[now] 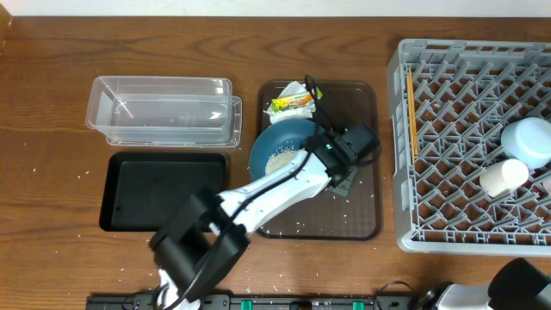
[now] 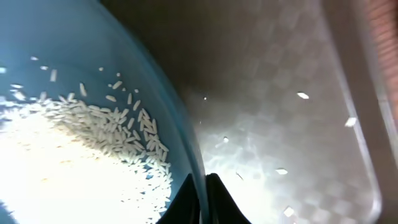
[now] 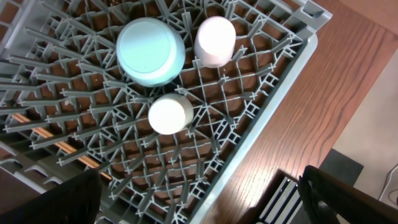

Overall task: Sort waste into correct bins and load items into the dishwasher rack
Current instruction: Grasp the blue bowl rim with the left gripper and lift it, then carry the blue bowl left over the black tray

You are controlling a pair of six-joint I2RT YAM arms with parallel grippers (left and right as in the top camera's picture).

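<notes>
- The wrapper [image 1: 292, 103] has yellow-green print, too small to read.
- The left arm [image 1: 267, 189] reaches slantwise from the near table edge, over the brown tray [image 1: 362, 220], to the big bowl [image 1: 280, 142].
- The left gripper [image 2: 202, 190] is narrow. Its fingers straddle the bowl's rim, one inside and one outside, clamped on it.
- The right gripper [image 3: 199, 186] hangs over the rack [image 1: 405, 237], jaws spread wide and holding nothing.
- The big bowl sits on the brown tray and holds a heap of rice [image 2: 74, 149]. Stray grains lie on the tray beside it.
- The wrapper and tissue [image 1: 295, 88] lie at the tray's far end, just behind the bowl.
- In the rack are an upturned small bowl [image 3: 150, 51], a cup [image 3: 216, 40] beside it and a second cup [image 3: 170, 114] nearby.
- The chopsticks [image 1: 411, 112] lie along the rack's left edge.
- The tub [image 1: 164, 112] and black tray [image 1: 120, 194] sit left of the brown tray, with the tub farther back.
</notes>
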